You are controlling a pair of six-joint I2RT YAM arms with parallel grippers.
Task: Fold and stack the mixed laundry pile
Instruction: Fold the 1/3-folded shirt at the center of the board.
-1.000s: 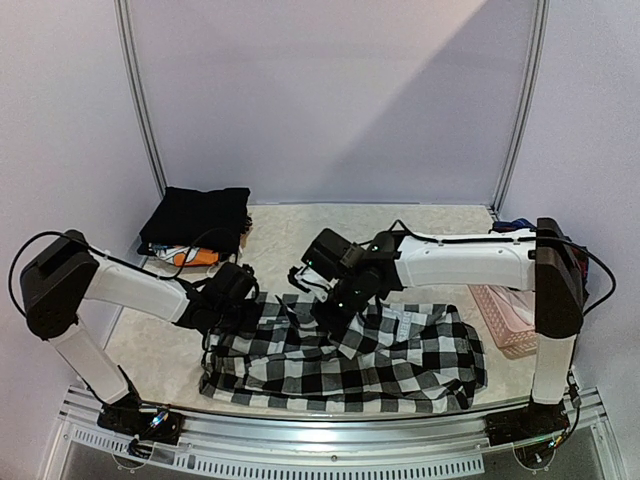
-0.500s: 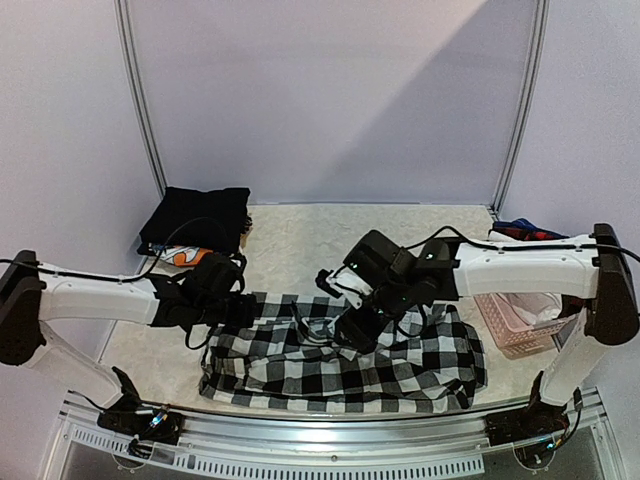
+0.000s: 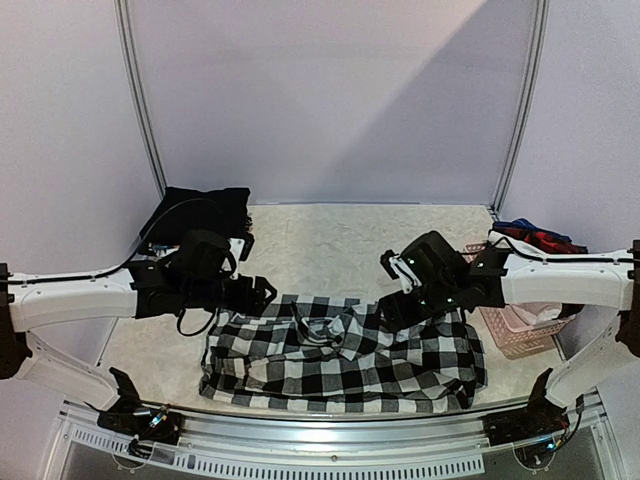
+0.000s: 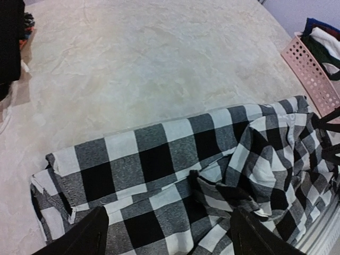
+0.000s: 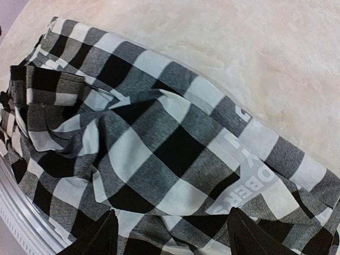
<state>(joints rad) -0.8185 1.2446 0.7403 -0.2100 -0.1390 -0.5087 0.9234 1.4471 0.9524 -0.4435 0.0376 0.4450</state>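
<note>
Two grippers, left gripper [image 3: 258, 292] and right gripper [image 3: 392, 295], hover with jaws spread wide and gripping nothing. One black-and-white checked garment [image 3: 340, 355] lies rumpled beneath and between them. One folded black garment [image 3: 195, 215] lies beyond the left gripper, and one pink basket [image 3: 510, 330] stands outboard of the right gripper.

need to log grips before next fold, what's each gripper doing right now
left gripper: open, holding nothing, over the checked garment
right gripper: open, holding nothing, over the same garment
</note>
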